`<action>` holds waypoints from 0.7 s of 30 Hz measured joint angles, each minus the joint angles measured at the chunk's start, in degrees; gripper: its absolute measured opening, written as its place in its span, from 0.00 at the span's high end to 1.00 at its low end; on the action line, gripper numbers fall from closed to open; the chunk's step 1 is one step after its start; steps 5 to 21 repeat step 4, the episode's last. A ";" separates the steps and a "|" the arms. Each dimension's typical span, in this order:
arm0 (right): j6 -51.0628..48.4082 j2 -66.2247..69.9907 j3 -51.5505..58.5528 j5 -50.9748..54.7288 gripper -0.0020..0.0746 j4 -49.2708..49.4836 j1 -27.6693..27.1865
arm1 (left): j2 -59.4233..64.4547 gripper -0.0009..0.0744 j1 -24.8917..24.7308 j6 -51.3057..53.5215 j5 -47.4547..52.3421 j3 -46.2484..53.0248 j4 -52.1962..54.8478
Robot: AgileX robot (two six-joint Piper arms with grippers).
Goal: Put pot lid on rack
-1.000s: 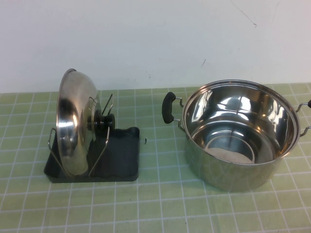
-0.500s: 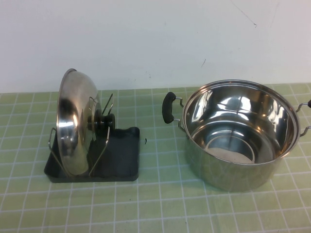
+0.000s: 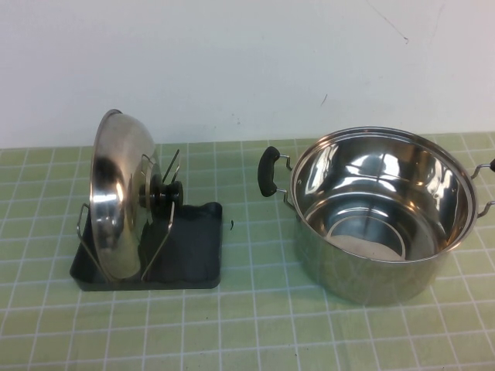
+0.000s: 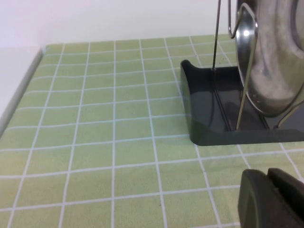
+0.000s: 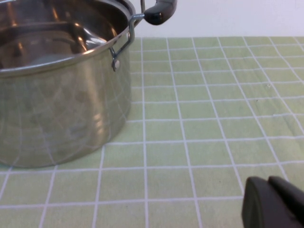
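The shiny steel pot lid (image 3: 117, 193) stands on edge in the dark grey rack (image 3: 186, 247), leaning between its wire prongs, with its black knob (image 3: 166, 193) facing the pot. In the left wrist view the lid (image 4: 278, 61) and the rack (image 4: 213, 109) show close by. My left gripper (image 4: 268, 183) is shut and empty, low over the mat a short way from the rack. My right gripper (image 5: 268, 187) is shut and empty, low over the mat beside the pot. Neither gripper shows in the high view.
A deep steel pot (image 3: 379, 212) with black side handles stands on the right of the green tiled mat (image 3: 255, 325); it also shows in the right wrist view (image 5: 57, 80). A white wall runs behind. The mat's edge (image 4: 23, 90) shows in the left wrist view.
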 joint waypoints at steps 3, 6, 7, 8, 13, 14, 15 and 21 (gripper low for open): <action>0.00 0.00 0.00 0.00 0.98 0.00 0.00 | 0.00 0.99 -0.09 0.09 0.09 0.00 -0.51; 0.00 0.00 0.00 0.00 0.98 0.00 0.00 | 0.00 0.99 -0.09 0.09 0.09 0.00 -0.52; 0.00 0.00 0.00 0.00 0.98 0.00 0.00 | 0.00 0.99 -0.09 0.09 0.09 0.00 -0.52; 0.00 0.00 0.00 0.00 0.98 0.00 0.00 | 0.00 0.99 -0.09 0.09 0.09 0.00 -0.52; 0.00 0.00 0.00 0.00 0.98 0.00 0.00 | 0.00 0.99 -0.09 0.09 0.09 0.00 -0.52; 0.00 0.00 0.00 0.00 0.98 0.00 0.00 | 0.00 0.99 -0.09 0.09 0.09 0.00 -0.52; 0.00 0.00 0.00 0.00 0.98 0.00 0.00 | 0.00 0.99 -0.09 0.09 0.09 0.00 -0.52; 0.00 0.00 0.00 0.00 0.98 0.00 0.00 | 0.00 0.99 -0.09 0.09 0.09 0.00 -0.52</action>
